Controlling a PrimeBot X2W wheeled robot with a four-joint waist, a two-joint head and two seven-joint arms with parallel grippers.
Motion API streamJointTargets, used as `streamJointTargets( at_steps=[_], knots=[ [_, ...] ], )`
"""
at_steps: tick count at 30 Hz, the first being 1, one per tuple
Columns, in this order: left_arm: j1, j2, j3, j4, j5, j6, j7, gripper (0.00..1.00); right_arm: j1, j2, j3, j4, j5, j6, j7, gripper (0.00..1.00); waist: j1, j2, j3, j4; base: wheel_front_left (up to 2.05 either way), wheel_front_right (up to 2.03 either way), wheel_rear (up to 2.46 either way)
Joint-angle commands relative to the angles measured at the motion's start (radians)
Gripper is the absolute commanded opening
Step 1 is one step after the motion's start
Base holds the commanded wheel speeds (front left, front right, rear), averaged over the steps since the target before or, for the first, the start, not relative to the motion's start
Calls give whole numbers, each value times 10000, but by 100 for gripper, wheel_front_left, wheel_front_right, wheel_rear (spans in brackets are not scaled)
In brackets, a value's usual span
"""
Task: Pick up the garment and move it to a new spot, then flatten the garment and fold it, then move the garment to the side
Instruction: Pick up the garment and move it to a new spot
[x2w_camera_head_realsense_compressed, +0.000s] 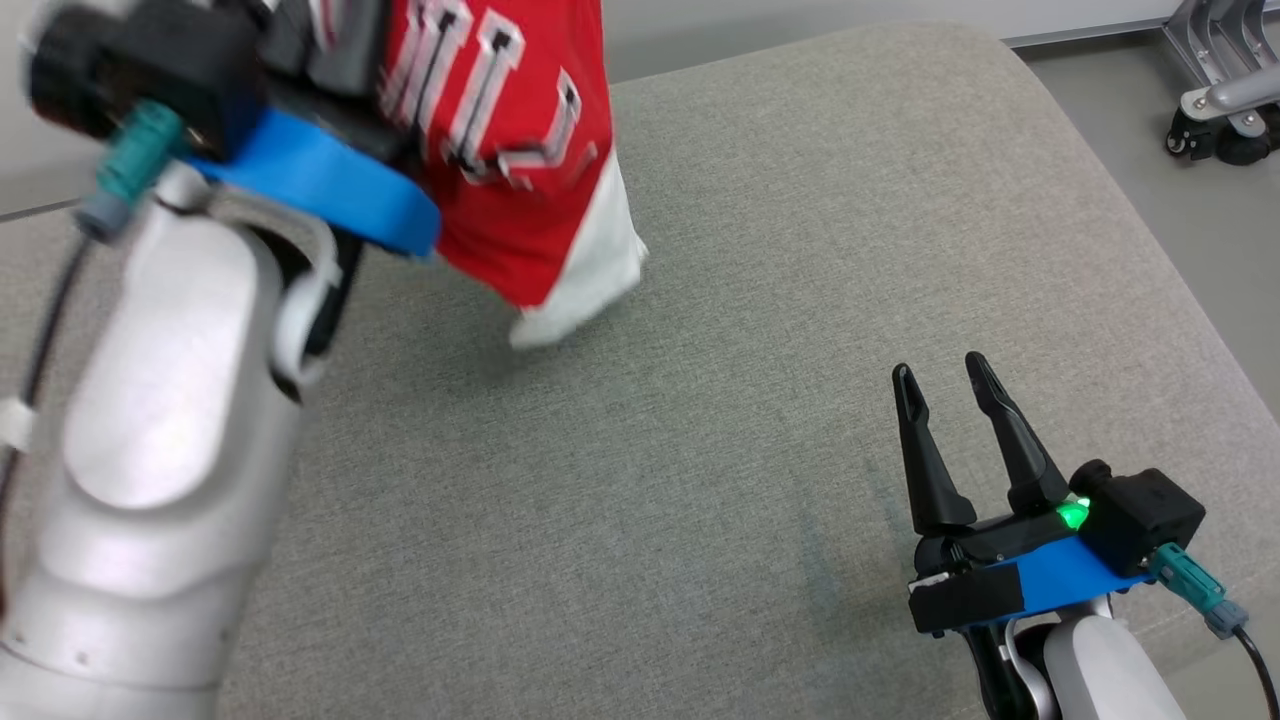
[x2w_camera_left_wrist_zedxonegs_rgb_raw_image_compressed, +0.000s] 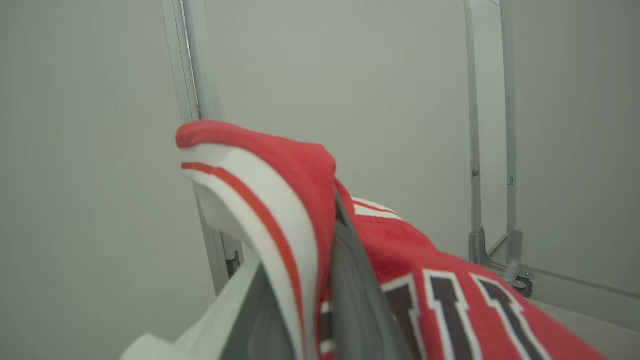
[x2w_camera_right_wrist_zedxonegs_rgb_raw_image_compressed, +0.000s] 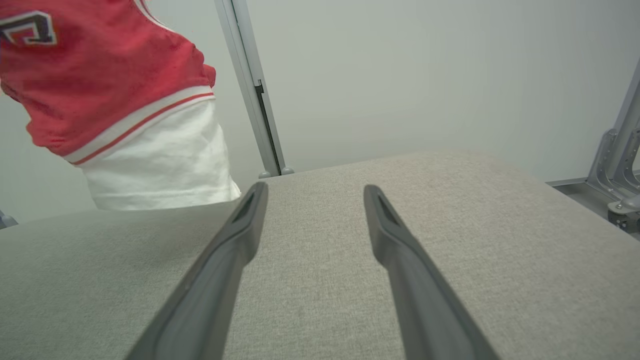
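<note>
The garment (x2w_camera_head_realsense_compressed: 510, 150) is a red jersey with dark, white-edged lettering and a white lower part. It hangs at the upper left of the head view, with its white end low over the grey cushion (x2w_camera_head_realsense_compressed: 760, 300); I cannot tell whether it touches. My left gripper (x2w_camera_left_wrist_zedxonegs_rgb_raw_image_compressed: 320, 260) is raised and shut on the garment's red and white striped edge, and fabric drapes over its fingers (x2w_camera_left_wrist_zedxonegs_rgb_raw_image_compressed: 355, 300). The garment (x2w_camera_right_wrist_zedxonegs_rgb_raw_image_compressed: 115, 90) also hangs at the upper left of the right wrist view. My right gripper (x2w_camera_head_realsense_compressed: 940, 368) stands open and empty at the lower right, low over the cushion, well right of the garment.
The cushion's rounded right edge drops to the floor. A wheeled metal stand (x2w_camera_head_realsense_compressed: 1220, 110) is on the floor at the far right. A pale wall and an upright metal post (x2w_camera_right_wrist_zedxonegs_rgb_raw_image_compressed: 250, 90) lie behind the cushion.
</note>
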Motion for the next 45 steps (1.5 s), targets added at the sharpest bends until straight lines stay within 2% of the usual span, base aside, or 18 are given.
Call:
streamJointTargets(
  at_steps=[1, 10, 18, 19, 20, 26, 37, 45],
  knots=[
    [555, -199, -102, 157, -109, 122, -207, 0, -2, -31, -48, -11, 3, 5, -40, 100, 0, 1, 43, 67, 0, 0, 0],
    [2601, -950, -789, 1005, -370, 216, -818, 0, -86, -29, -107, 84, -125, 5, -38, 100, 0, 1, 6, 482, 0, 0, 0],
    [4030, -1491, -1606, 2132, -415, 79, -1115, 0, 21, -29, -81, 215, -184, 5, -38, 100, 0, 1, -215, 900, 0, 0, 0],
    [4113, -1543, -1653, 2254, -430, 69, -1140, 15, 36, -29, -85, 243, -198, 5, -40, 100, 0, 1, -250, 945, 0, 0, 0],
    [4153, -1570, -1685, 2343, -403, 65, -1177, 100, 54, -31, -78, 265, -206, 5, -38, 100, 0, 1, -283, 980, 0, 0, 0],
    [4315, -1660, -1271, 1970, -193, 275, -1287, 100, 226, -32, -145, 387, -280, 5, -38, 100, 0, 1, -623, 1204, 0, 0, 0],
    [5925, -1367, 1056, -659, 794, 785, -1281, 100, 602, -34, -234, 575, -448, 5, -40, 100, 0, 1, -1318, 1768, 0, 0, 0],
    [7227, -1443, 2545, -1497, 1449, 821, -1281, 100, 761, -31, -323, 689, -555, 5, -38, 100, 0, 1, -1607, 2172, 0, 0, 0]
  ],
)
